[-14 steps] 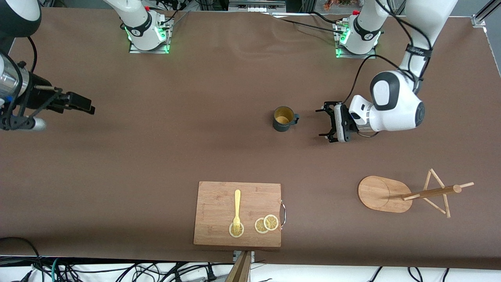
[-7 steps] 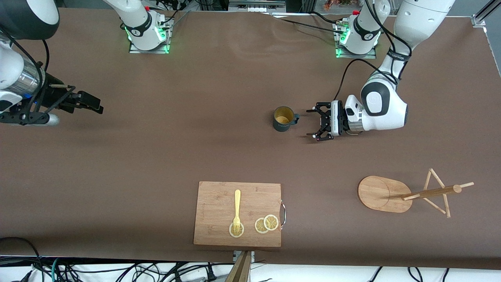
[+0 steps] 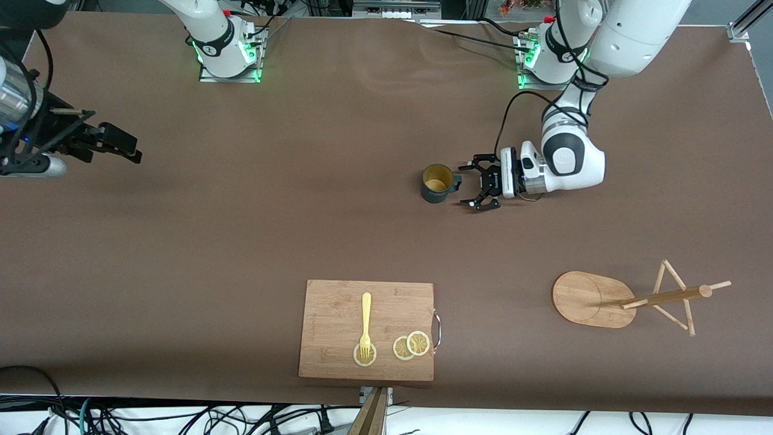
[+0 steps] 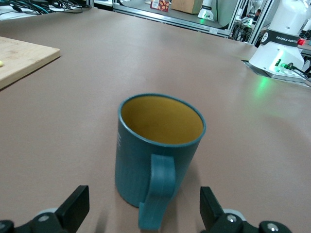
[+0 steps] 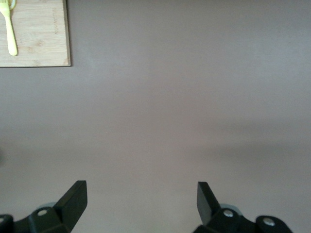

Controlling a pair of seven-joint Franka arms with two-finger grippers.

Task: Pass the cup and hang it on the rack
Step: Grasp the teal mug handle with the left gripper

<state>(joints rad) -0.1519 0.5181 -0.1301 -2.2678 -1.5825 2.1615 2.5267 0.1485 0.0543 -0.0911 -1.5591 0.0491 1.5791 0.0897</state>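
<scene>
Beside open left hand (image 3: 470, 185): cup (image 3: 437, 183) upright, empty.

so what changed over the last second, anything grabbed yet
The left gripper has slid low across the table up to the cup, jaws open at its handle, nothing grabbed. The right gripper shifted slightly and stays open. Cup, rack and cutting board stayed put.

Cup (image 3: 437, 183): dark teal-green outside and handle, mustard-yellow inside. Rack (image 3: 628, 298): light bamboo, faint grain on its oval base. Cutting board (image 3: 366, 330): warm tan wood, straight grain. Fork (image 3: 365, 325): pale yellow. Lemon slices (image 3: 411, 345): yellow with pale rims. Table (image 3: 241, 229): uniform matt brown. Left gripper (image 3: 471, 183) and right gripper (image 3: 124, 148): black fingers.
</scene>
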